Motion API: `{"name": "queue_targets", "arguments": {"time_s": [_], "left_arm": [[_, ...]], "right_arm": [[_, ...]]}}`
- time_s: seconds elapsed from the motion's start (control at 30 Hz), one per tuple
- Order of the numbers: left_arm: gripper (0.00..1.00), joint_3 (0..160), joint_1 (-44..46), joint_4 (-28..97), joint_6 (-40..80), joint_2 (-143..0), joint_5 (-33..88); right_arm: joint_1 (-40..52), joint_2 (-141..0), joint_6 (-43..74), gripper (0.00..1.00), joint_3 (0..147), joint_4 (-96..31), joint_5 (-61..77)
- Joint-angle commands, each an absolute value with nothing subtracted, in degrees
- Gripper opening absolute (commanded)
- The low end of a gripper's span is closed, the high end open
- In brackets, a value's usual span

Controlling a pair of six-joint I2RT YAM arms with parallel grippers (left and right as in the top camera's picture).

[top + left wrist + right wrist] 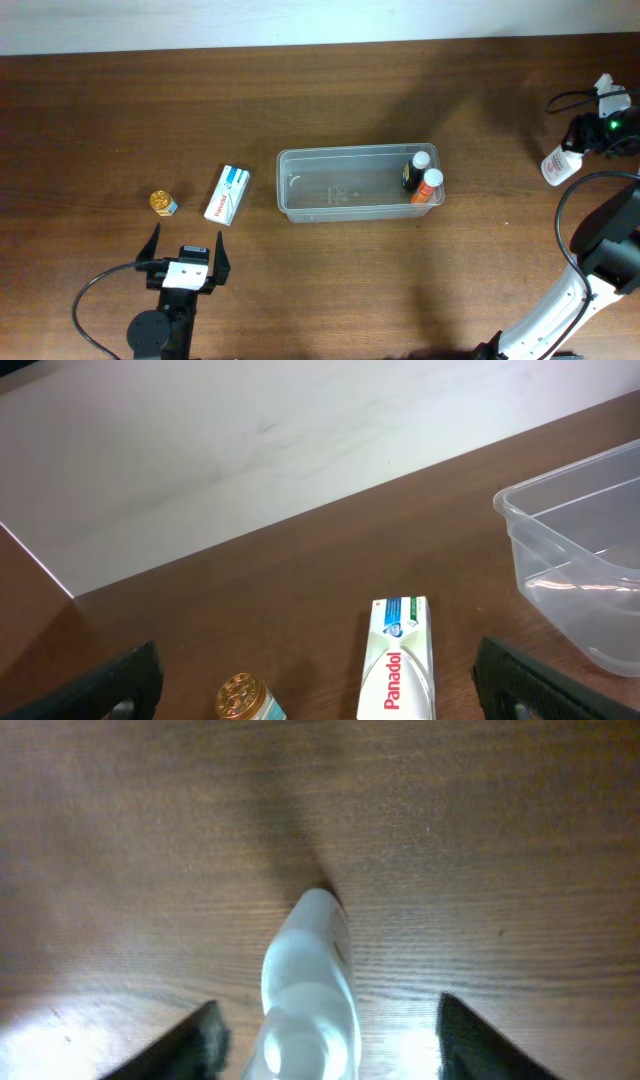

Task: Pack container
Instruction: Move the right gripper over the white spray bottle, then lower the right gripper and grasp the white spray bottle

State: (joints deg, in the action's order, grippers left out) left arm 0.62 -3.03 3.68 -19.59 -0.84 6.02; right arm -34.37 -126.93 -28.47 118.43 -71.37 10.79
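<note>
The container sits mid-way across the surface, with two bottles at its right end. It looks light, thin-walled and slightly flexible, so the stiffer rim is the best place to hold it. The left fingers are spread and empty at near left, while the right fingers straddle a white bottle at far right without visibly touching it.

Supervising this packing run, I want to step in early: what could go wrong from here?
The small white plastic bottle appears to stand upright inside the open right pincer, ungripped; being round, it may tip or squirt out on closing. The clear rectangular plastic container holds two white-capped bottles at its right end; a drop there could topple them.
</note>
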Motion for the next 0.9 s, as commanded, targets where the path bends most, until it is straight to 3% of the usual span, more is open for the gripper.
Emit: {"name": "queue_targets", "arguments": {"time_s": [0.0,0.37,0.87], "left_arm": [[0.99,0.49,-3.27,3.95,-20.23,-0.3,6.63],[0.99,0.49,-3.27,3.95,-20.23,-0.3,6.63],[0.99,0.49,-3.27,3.95,-20.25,-0.3,6.63]], "right_arm": [[-34.26,-127.76,-28.47,0.53,118.28,-71.61,10.31],[-34.24,-127.92,-28.47,0.51,118.13,-71.72,9.89],[-34.15,-127.92,-28.49,0.41,114.69,-70.61,10.09]]}}
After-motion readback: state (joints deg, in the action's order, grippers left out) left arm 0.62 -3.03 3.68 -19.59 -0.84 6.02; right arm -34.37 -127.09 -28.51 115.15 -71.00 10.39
